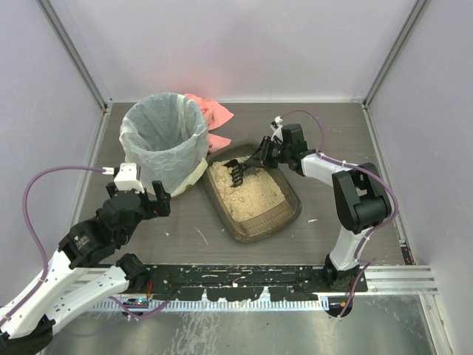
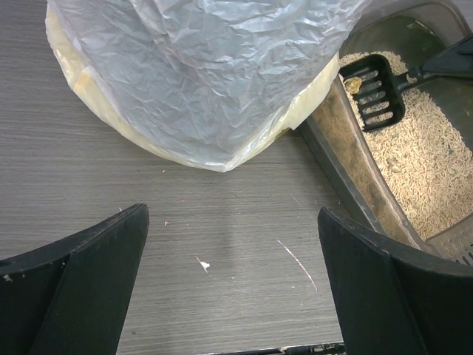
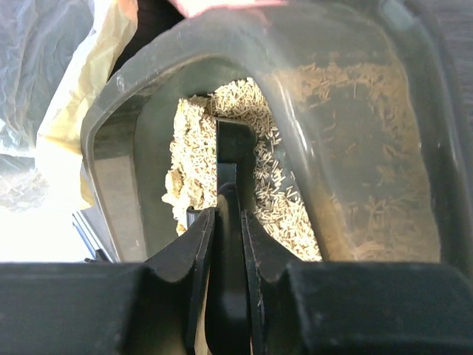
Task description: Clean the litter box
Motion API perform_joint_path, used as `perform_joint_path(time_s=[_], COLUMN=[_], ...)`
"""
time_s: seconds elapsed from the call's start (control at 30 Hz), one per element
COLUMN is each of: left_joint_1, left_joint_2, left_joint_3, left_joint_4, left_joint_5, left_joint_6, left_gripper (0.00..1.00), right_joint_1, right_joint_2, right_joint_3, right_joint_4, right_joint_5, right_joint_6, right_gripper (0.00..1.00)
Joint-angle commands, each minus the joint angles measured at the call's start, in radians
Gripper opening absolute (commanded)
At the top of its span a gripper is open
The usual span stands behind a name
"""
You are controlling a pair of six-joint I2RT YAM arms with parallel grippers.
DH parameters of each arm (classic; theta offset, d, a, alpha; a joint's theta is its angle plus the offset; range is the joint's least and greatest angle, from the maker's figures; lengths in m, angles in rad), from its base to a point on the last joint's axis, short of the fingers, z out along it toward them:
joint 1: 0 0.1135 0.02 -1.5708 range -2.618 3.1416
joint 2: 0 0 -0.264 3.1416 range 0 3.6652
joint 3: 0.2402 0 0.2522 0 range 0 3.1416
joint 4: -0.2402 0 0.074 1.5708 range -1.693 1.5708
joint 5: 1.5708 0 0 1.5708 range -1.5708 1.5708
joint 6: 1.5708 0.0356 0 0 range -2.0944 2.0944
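The litter box (image 1: 284, 214), a dark smoky-brown tray holding tan litter, lies mid-table beside the bin; it also shows in the left wrist view (image 2: 336, 166) and the right wrist view (image 3: 414, 148). My right gripper (image 1: 260, 157) is shut on the handle of a black slotted scoop (image 1: 236, 172), whose head sits over the litter at the tray's far end with a clump on it (image 2: 353, 85). In the right wrist view the fingers (image 3: 196, 244) clamp the scoop handle (image 3: 229, 222). My left gripper (image 1: 140, 196) is open and empty, high over bare table near the bin.
A round bin (image 1: 164, 140) lined with a white bag stands at the back left, touching the tray's far corner. A pink cloth (image 1: 211, 111) lies behind it. Small white specks (image 2: 203, 264) dot the table. Grey walls enclose the table.
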Motion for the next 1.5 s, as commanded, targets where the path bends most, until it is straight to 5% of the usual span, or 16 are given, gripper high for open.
perform_joint_path(time_s=[0.0,0.33,0.9,1.3,1.47], left_joint_1=[0.002,0.002,0.002,0.003,0.003], left_joint_2=[0.003,0.003,0.035,0.051,0.050], left_joint_3=[0.007,0.009,0.019,0.033,0.044], left_joint_4=[0.026,0.027,0.055,0.081,0.072], left_joint_5=[-0.014,-0.010,0.021,0.024,0.022], left_joint_6=[0.009,0.010,0.017,0.019,0.023], left_gripper=[0.99,0.99,0.99,0.99,0.99], right_joint_1=[0.057,-0.002,-0.191,-0.296,-0.334], right_joint_2=[-0.061,-0.274,-0.535,-0.595,-0.603], right_joint_3=[-0.093,-0.263,-0.523,-0.798,-0.835], right_joint_4=[0.005,0.150,0.362,0.880,0.929], right_joint_5=[0.049,0.123,-0.031,-0.168,-0.154], right_joint_6=[0.047,0.204,0.388,0.660,0.706], right_gripper=[0.01,0.01,0.01,0.01,0.01])
